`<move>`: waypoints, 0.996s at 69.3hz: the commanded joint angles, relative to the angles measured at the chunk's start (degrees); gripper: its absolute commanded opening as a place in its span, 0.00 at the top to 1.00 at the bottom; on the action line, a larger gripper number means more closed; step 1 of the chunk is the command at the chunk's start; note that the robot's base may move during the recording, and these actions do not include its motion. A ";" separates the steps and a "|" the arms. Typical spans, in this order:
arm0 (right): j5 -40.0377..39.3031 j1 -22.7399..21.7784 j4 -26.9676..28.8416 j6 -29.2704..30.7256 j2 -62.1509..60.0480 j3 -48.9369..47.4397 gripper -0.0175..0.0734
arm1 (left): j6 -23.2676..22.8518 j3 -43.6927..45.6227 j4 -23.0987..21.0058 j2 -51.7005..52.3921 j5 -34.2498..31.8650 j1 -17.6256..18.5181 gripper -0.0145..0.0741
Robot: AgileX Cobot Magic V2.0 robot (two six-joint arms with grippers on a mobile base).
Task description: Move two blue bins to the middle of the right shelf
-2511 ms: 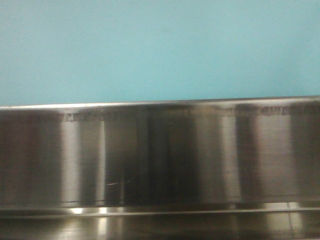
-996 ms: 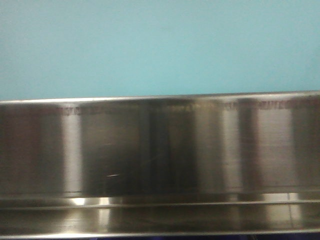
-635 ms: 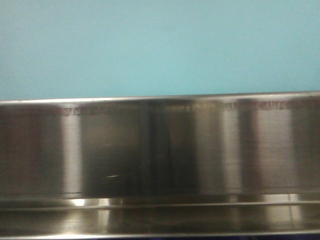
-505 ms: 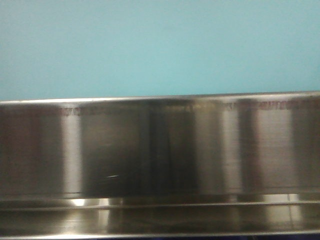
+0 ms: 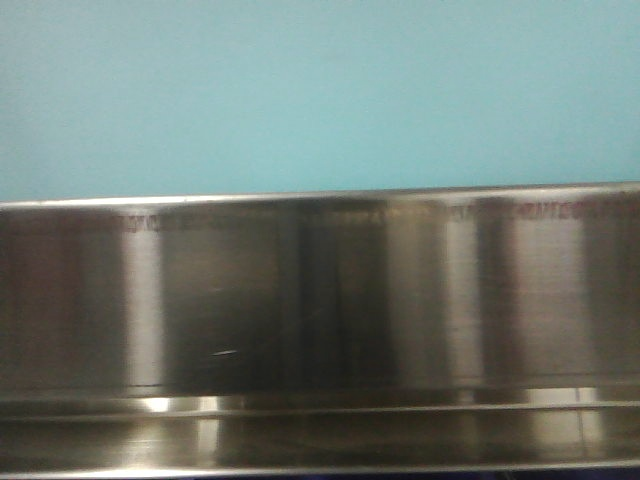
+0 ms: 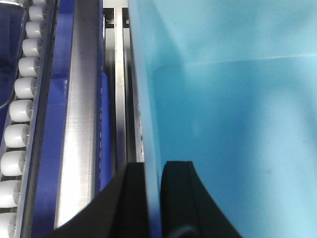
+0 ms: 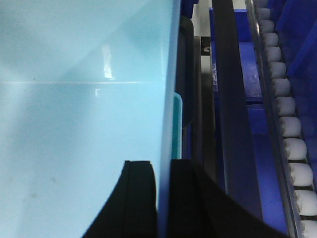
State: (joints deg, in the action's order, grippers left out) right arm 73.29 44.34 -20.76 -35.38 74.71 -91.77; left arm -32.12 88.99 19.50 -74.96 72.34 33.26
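In the left wrist view, a row of white rollers (image 6: 15, 129) ran down the far left edge, with dark blue strips beside it, then a brushed steel rail (image 6: 74, 124) and a narrower metal track just right of that. Next came the upright side wall of the blue bin (image 6: 233, 124), whose pale blue inside filled the right half of that view. The left tool (image 6: 152, 198) was clamped on this wall near the bottom of the picture, one black finger (image 6: 130, 203) outside the bin and the other inside it. From the front camera, a pale blue surface (image 5: 320, 95) of the same colour covered the upper part of the picture, and a wide steel band (image 5: 320, 300) with blurred reflections ran across below it; I could not tell from there how near the two were. In the right wrist view, the bin's pale inside lay on the left, and the right tool (image 7: 162, 198) was closed on its other side wall, one finger inside and one outside. A dark rail (image 7: 230, 99) stood just right of that wall, and a second row of rollers (image 7: 285, 109) ran along the right edge, with a dark blue wall (image 7: 299, 34) behind it.
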 commanded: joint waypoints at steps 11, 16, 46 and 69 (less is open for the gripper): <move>-3.33 0.36 0.47 0.33 0.92 1.06 0.99 | 0.56 0.35 -0.90 -0.17 -2.38 0.77 0.96; -3.33 0.36 0.47 -0.43 0.92 2.40 0.99 | 0.56 0.25 -0.90 -0.17 -2.38 0.77 0.96; -3.33 0.36 0.47 -1.12 0.92 3.94 0.99 | 0.56 -4.25 -1.32 -0.17 -2.38 0.77 0.96; -3.33 0.36 0.39 -2.20 1.64 4.02 0.99 | 0.56 -5.16 -1.32 -0.42 -2.38 0.77 0.96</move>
State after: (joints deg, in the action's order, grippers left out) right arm 73.06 44.34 -20.90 -37.12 76.05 -87.80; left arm -32.12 83.77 19.28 -75.41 71.41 33.26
